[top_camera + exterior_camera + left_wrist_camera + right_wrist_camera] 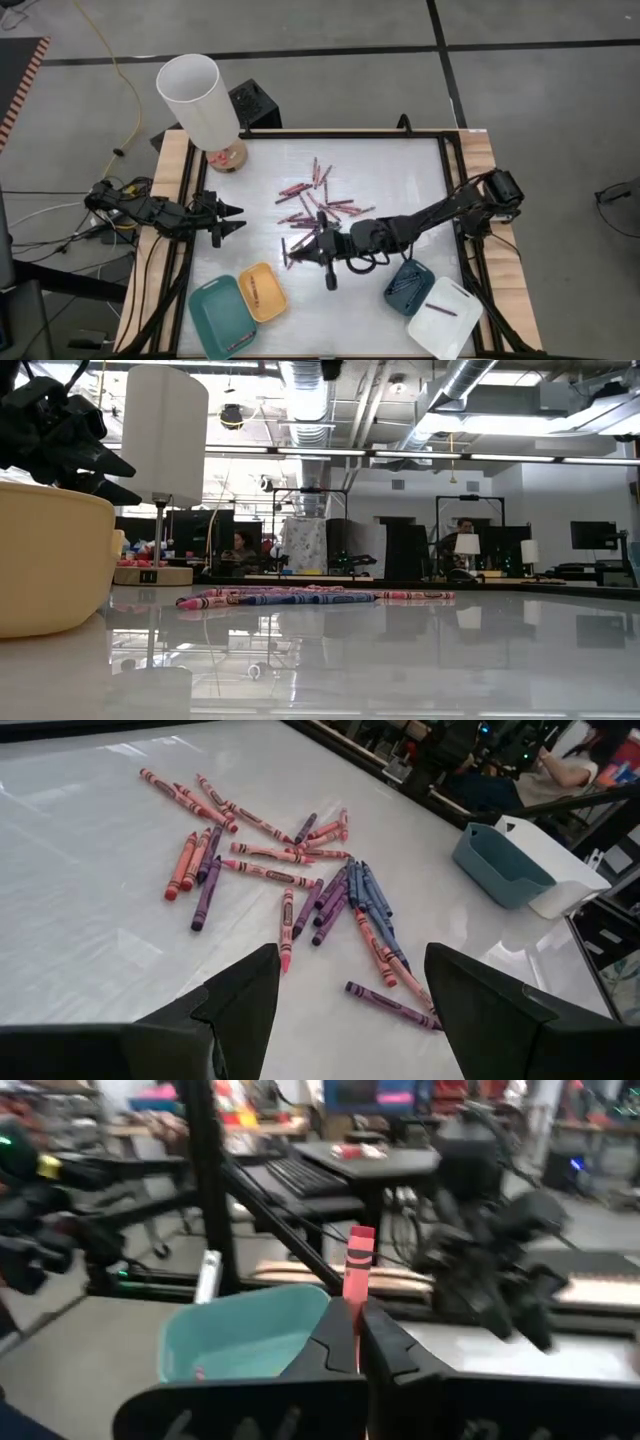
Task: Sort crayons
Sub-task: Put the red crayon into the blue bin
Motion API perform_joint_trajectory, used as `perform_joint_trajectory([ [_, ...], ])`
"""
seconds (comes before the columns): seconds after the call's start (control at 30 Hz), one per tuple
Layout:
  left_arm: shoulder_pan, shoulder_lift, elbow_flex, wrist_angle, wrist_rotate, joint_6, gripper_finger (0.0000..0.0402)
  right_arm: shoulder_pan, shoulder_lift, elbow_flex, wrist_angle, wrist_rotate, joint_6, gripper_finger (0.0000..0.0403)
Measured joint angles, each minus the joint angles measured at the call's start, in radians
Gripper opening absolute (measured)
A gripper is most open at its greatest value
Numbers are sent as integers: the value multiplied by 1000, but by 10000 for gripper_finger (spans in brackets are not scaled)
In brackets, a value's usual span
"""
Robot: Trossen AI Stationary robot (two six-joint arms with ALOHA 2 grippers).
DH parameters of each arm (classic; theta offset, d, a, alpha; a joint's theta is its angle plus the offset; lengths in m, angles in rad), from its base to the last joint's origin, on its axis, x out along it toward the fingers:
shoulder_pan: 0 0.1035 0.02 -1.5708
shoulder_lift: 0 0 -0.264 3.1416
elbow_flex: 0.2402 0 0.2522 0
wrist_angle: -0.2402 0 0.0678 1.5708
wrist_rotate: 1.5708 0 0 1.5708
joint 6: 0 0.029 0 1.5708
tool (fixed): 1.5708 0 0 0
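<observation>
Waiting at the bench's left edge, the left gripper (236,221) stands released, its fingers (235,1005) spread toward the pile. Most crayons (318,203) lie flat mid-bench, their long axes pointing every way; one lies in the yellow tray (262,291) near the front edge. Right of that, the right gripper (351,1342) is clenched on a red crayon (356,1265) that stands upright between its fingers, tip end hidden, above the bench.

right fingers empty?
No, in the right wrist view the right gripper has its fingers shut on a red crayon that sticks up between them.
</observation>
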Motion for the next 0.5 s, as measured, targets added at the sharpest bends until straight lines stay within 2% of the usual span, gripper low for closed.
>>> perform_joint_trajectory([
  [0.1,0,0,0,0,0,0,240,-2,63,17,130,-42,-3,1],
  [0.2,0,0,0,1,0,0,240,-13,146,70,185,-102,2,1],
  [0.5,0,3,0,1,0,0,240,-59,409,381,168,-266,6,1],
])
